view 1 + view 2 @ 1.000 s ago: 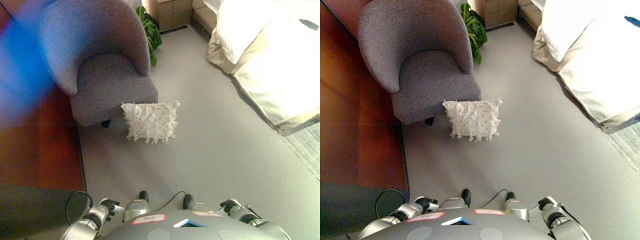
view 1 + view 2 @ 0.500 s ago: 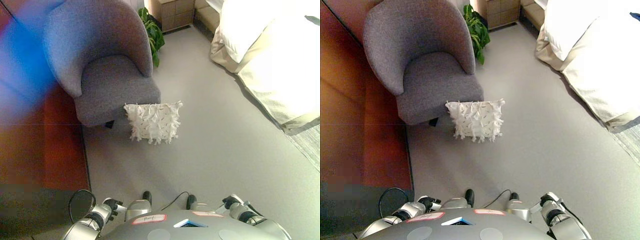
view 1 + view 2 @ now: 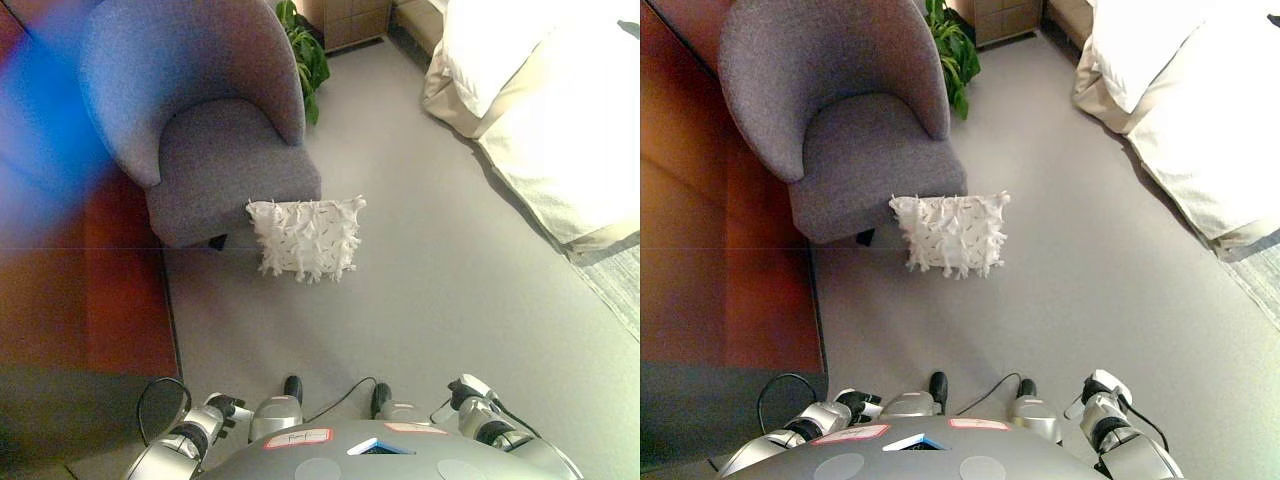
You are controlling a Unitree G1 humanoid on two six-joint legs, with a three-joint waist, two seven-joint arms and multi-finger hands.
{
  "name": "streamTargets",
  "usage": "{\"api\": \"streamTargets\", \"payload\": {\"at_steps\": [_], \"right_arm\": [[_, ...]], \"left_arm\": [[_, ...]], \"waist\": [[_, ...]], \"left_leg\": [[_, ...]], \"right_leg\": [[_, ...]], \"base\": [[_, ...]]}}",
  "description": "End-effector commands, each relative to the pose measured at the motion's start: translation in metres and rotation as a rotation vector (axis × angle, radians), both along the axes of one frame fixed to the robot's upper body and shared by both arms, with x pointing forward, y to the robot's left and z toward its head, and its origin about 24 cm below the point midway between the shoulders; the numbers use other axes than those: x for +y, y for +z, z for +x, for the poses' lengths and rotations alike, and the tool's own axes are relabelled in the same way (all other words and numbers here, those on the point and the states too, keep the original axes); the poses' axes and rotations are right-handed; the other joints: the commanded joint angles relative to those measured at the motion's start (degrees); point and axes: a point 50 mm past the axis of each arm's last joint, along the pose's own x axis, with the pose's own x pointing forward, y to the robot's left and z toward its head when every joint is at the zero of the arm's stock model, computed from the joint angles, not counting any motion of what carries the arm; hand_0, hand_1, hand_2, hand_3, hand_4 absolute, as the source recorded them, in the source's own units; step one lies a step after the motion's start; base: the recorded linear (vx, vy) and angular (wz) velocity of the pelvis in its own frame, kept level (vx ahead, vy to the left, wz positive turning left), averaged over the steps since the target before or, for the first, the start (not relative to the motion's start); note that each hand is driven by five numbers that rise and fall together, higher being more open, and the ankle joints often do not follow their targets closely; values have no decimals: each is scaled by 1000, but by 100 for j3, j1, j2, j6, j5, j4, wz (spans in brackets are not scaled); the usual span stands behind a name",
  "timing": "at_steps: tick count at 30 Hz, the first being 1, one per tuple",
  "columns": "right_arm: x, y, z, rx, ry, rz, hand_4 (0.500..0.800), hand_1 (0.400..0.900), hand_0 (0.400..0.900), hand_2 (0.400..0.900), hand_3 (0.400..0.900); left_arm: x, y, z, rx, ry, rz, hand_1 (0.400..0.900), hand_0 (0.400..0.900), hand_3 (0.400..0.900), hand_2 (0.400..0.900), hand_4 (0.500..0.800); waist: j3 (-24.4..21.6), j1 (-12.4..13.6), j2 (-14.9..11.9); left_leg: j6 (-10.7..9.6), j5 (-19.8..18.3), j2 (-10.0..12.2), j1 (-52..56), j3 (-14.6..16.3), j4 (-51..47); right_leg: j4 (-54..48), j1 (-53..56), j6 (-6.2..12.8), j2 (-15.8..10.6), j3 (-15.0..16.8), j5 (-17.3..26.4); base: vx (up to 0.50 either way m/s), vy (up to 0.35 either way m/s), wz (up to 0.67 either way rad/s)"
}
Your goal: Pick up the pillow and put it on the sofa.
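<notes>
Task barely begun, as far as pics show: the white tufted pillow (image 3: 306,238) sits upright on the grey floor (image 3: 430,300), leaning against the front edge of the grey armchair (image 3: 200,120) that must serve as the sofa, w/ its seat bare. Nothing gripped yet. Both hands are low at the view's bottom edge, well short of the pillow: left hand (image 3: 222,411) toward the chair's side, right hand (image 3: 1098,392) on the other side. Each shows only as a dark knuckle w/ a pale cover, so can't tell if fingers are spread, curled or pinching; they hold nothing visible. Left to do: close the gap, grasp, lift, set pillow on the seat. Hard to judge: pillow's base contact w/ chair. Beyond the chair, a green plant (image 3: 954,55); a white bed (image 3: 560,110) is cut off at the far side.
</notes>
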Motion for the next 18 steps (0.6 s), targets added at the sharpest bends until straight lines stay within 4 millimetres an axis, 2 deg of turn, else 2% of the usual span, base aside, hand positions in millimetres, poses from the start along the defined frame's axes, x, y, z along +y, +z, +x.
{"api": "streamTargets", "payload": {"at_steps": [1,10,11,12,13,14,16,18], "right_arm": [[-11,8,21,-68,-7,-46,800,900,900,900,900],[-13,9,24,-83,-38,-32,800,900,900,900,900],[-14,10,25,-88,-52,-33,800,900,900,900,900],[-16,11,27,-95,-66,-38,800,900,900,900,900],[-18,13,30,-99,-69,-41,800,900,900,900,900],[-20,13,31,-94,-66,-46,800,900,900,900,900],[-22,14,31,-91,-56,-53,800,900,900,900,900],[-28,15,29,-81,-52,-69,800,900,900,900,900]], "left_arm": [[4,4,19,-34,-12,19,900,900,900,900,800],[6,6,25,-39,-18,27,900,900,900,900,800],[7,7,27,-47,-26,33,900,900,900,900,800],[6,9,35,-66,-46,40,900,900,900,900,800],[6,10,39,-85,-49,53,900,900,900,900,800],[6,10,41,-96,-46,63,900,900,900,900,800],[8,12,45,-120,-31,71,900,900,900,900,800],[10,12,44,-125,-5,63,900,900,900,900,800]], "waist": [[188,-64,-214],[262,-132,-223],[293,-171,-231],[365,-219,-282],[430,-255,-409],[459,-264,-452],[618,-226,-586],[822,-68,-604]], "left_leg": [[418,-399,-475,117,298,-37],[352,-359,-352,77,354,-15],[324,-349,-304,53,356,22],[258,-396,-217,-59,395,330],[278,-603,-188,-293,477,1042],[290,-685,-180,-395,500,1259],[290,-412,-77,-855,456,2395],[280,-164,-115,-1562,296,3069]], "right_leg": [[256,-117,126,75,243,-212],[303,-199,34,196,334,-263],[315,-236,-17,266,416,-278],[359,-309,-96,298,478,-288],[440,-424,-168,232,495,-248],[483,-469,-195,210,502,-237],[573,-508,-308,193,493,-205],[639,-347,-377,278,646,-290]], "base": [[14,-59,-6],[5,-77,-5],[-17,-159,6],[-41,-229,4],[-30,-194,1],[-19,-182,-11],[15,-173,-21],[151,-127,-54]]}}
